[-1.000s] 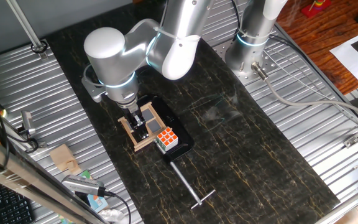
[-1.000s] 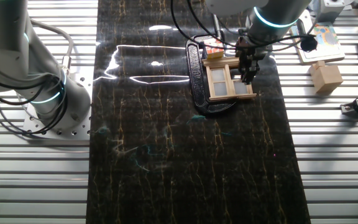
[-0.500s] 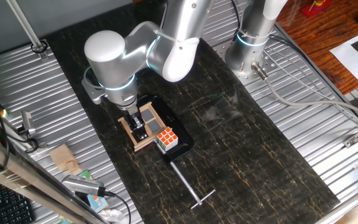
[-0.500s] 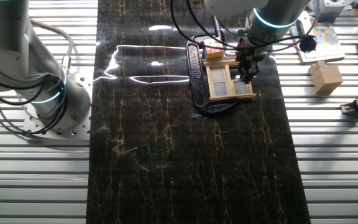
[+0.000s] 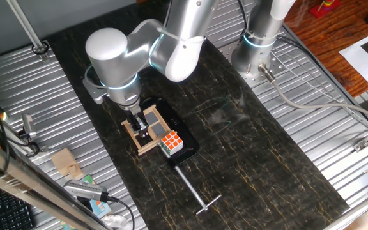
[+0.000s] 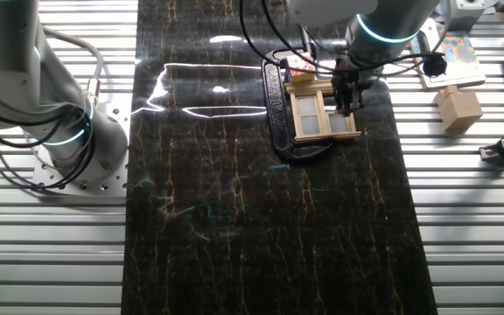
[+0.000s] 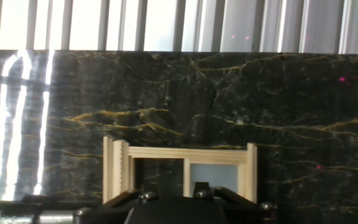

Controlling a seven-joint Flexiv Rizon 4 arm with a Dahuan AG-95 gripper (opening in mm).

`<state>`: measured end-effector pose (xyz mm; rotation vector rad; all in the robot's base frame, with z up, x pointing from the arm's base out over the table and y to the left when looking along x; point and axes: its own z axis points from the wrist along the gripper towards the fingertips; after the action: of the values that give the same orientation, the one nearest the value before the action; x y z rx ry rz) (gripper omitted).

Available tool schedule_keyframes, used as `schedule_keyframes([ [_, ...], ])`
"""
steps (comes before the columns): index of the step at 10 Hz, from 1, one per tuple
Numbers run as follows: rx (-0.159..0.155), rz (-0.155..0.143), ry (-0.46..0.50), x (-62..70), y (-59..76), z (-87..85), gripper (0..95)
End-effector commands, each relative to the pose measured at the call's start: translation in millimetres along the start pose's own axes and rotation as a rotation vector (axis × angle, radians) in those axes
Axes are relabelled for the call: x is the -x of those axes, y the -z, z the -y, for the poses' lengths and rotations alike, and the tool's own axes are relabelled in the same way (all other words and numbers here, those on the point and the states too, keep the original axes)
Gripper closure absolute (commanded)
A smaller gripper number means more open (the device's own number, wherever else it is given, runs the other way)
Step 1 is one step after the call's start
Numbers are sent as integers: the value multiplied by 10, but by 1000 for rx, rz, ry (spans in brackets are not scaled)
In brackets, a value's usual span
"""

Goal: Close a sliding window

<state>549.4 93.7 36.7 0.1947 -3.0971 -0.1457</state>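
Unmoved — fingers (image 5: 142, 130) over sliding window (image 5: 147, 130)

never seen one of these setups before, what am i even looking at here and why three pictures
It is a silver robot arm with a two-finger claw at its tip. Two pictures come from fixed cameras on different sides of the dark marble table; the third comes from a camera on the hand, looking along the fingers. On the table lies a small wooden sliding window on a black base, with a Rubik's cube beside it. The claw is down at the window frame; whether it grips anything cannot be told.
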Motion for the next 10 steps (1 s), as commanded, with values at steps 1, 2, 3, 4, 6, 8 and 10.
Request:
schedule_keyframes([
  [1, -26, -5, 3, 2, -12, 20, 950],
  [2, -35, -6, 9, 1, -20, 36, 950],
  [3, -45, -6, 18, -2, -24, 71, 950],
  [4, -45, -6, 18, -2, -24, 71, 950],
  [6, -45, -6, 18, -2, -24, 71, 950],
  [8, -45, -6, 18, -2, -24, 71, 950],
  [10, -45, -6, 18, -2, -24, 71, 950],
])
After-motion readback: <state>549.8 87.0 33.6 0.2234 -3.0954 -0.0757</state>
